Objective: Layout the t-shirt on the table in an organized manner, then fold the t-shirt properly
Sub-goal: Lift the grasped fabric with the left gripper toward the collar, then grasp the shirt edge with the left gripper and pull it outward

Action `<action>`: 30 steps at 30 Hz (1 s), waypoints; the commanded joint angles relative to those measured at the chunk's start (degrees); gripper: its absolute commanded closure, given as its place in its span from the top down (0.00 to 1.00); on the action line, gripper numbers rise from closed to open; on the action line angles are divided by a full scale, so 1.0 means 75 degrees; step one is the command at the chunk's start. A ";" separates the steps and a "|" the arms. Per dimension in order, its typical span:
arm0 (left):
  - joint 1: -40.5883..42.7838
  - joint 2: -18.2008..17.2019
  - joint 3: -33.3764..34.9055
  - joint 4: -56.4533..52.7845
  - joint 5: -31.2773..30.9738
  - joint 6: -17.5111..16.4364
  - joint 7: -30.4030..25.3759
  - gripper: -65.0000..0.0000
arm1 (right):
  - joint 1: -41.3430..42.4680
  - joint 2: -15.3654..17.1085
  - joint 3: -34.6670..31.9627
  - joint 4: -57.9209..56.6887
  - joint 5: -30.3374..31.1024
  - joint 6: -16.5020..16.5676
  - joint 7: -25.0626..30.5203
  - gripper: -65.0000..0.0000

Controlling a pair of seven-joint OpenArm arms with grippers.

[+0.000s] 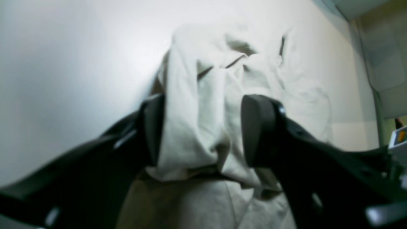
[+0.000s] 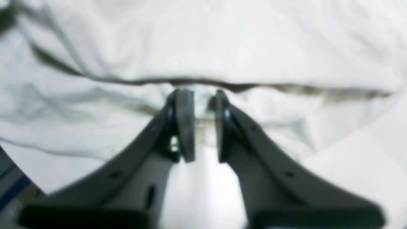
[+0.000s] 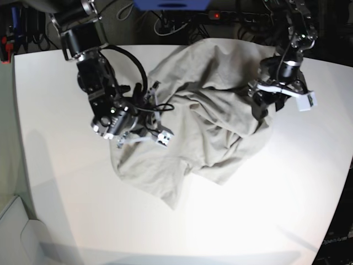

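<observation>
While the left gripper (image 1: pixel 203 130) gapes around the t-shirt (image 3: pixel 209 110), the right gripper (image 2: pixel 200 127) closes near its edge.

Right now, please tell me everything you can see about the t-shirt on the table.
The t-shirt is plain light grey-beige, of soft wrinkled fabric that looks like cotton, with no print visible. It lies crumpled and partly bunched, not flat, on the far middle of the white table. The right end effector is nearly closed near a fold at one edge. The left end effector is at the opposite edge with its jaws apart and bunched cloth between them.
</observation>
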 commanded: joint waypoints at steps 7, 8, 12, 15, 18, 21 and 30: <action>0.0026 -0.0108 -0.0412 0.0617 -0.0124 -0.0136 -0.0164 0.57 | 0.0141 0.0407 0.0006 -0.1214 0.0030 0.0130 0.0844 0.00; 0.0002 -0.0132 -0.0576 0.0593 -0.0206 -0.0136 -0.0153 0.57 | 0.0141 0.0513 0.0006 -0.1355 0.0030 0.0130 0.0984 0.00; 0.0049 -0.0472 -0.1373 0.0546 -0.1050 -0.0136 -0.0153 0.57 | 0.0223 0.1111 0.0029 -0.1847 0.0030 0.0130 0.1547 0.00; 0.0049 -0.0835 -0.1948 0.0499 -0.1566 -0.0136 -0.0141 0.57 | 0.0505 0.1486 0.0135 -0.2527 0.0065 0.0130 0.1817 0.00; 0.0026 -0.1011 -0.2346 0.0124 -0.1672 -0.0136 -0.0141 0.57 | 0.0786 0.1673 0.0932 -0.3195 0.0053 0.0130 0.2051 0.00; -0.0021 -0.1199 -0.2405 -0.0473 -0.1648 -0.0136 -0.0141 0.57 | 0.1173 0.1802 0.2128 -0.3734 0.0030 0.0130 0.2133 0.00; -0.0396 -0.1281 -0.1092 -0.1657 -0.1648 -0.0136 -0.0141 0.58 | 0.1665 0.1837 0.3839 -0.3676 0.0065 0.0130 0.1840 0.00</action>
